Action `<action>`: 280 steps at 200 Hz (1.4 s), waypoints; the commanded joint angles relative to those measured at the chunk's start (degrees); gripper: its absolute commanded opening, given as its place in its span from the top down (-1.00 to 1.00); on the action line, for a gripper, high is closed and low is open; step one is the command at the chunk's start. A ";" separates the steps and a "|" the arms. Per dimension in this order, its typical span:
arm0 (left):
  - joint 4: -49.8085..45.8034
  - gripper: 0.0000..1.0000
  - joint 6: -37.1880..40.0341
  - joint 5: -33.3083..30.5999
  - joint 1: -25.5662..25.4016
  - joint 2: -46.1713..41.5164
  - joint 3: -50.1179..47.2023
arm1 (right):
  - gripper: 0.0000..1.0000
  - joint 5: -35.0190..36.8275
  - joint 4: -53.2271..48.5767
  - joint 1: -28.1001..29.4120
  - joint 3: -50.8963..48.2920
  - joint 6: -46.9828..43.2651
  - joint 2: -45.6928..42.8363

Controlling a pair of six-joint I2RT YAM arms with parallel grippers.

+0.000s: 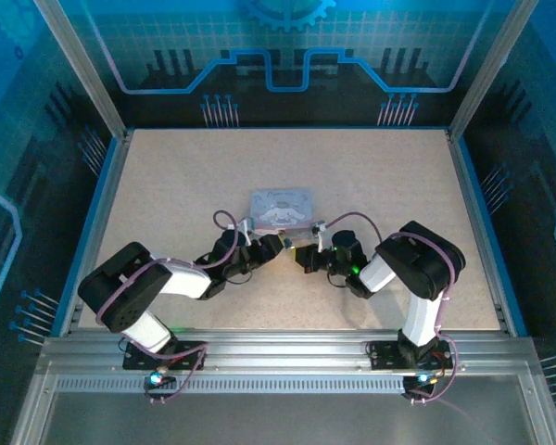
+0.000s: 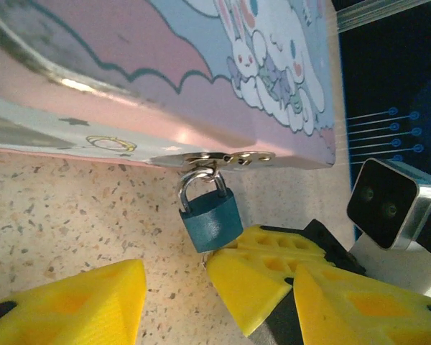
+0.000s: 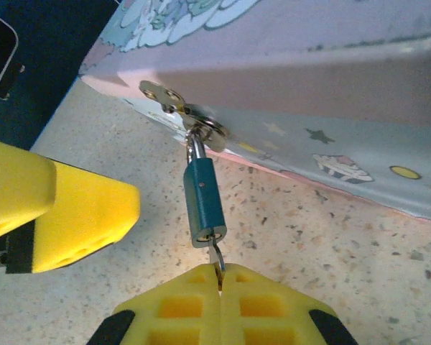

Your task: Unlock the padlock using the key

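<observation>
Cartoon box (image 1: 280, 206) on speckled tabletop (image 1: 167, 185)

Cool blue light — soft shadows, mild blur

Speckled beige table (image 1: 167, 185), pastel cartoon box (image 1: 280, 208) (pink-rimmed) flat on it.

The padlock (image 2: 210, 221) is teal, the box (image 2: 165, 65) pastel pink-and-blue with cartoon print.
</observation>
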 commanded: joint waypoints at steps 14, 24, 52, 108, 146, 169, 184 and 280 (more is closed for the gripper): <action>8.10 -0.08 -3.78 -0.40 0.17 3.11 -0.09 | 1.00 -1.34 -2.23 1.13 1.62 5.76 -2.33; 9.10 -0.08 -4.46 -0.44 0.12 4.24 -0.09 | 1.00 -1.45 -2.51 1.27 1.89 7.08 -2.54; 12.50 -0.07 -6.55 -0.45 0.04 7.90 -0.02 | 1.00 -2.00 -3.82 1.64 2.69 9.63 -3.17; 19.25 -0.01 -10.04 -1.11 -0.49 14.32 0.34 | 1.00 -1.81 -5.58 2.61 3.13 10.62 -4.08; 21.84 0.15 -10.95 -1.68 -0.50 16.57 0.29 | 1.00 -1.35 -5.46 2.87 2.95 10.82 -4.10; 23.20 0.25 -11.20 -1.95 -0.51 17.57 0.26 | 1.00 -1.32 -5.42 3.07 2.95 11.12 -4.11; 23.89 0.32 -11.46 -1.79 -0.47 18.06 0.49 | 1.00 -1.30 -5.33 3.10 3.00 11.41 -4.10; 24.52 0.78 -10.90 -1.47 -0.58 16.69 0.33 | 0.91 -2.38 -6.07 3.24 3.13 12.91 -5.34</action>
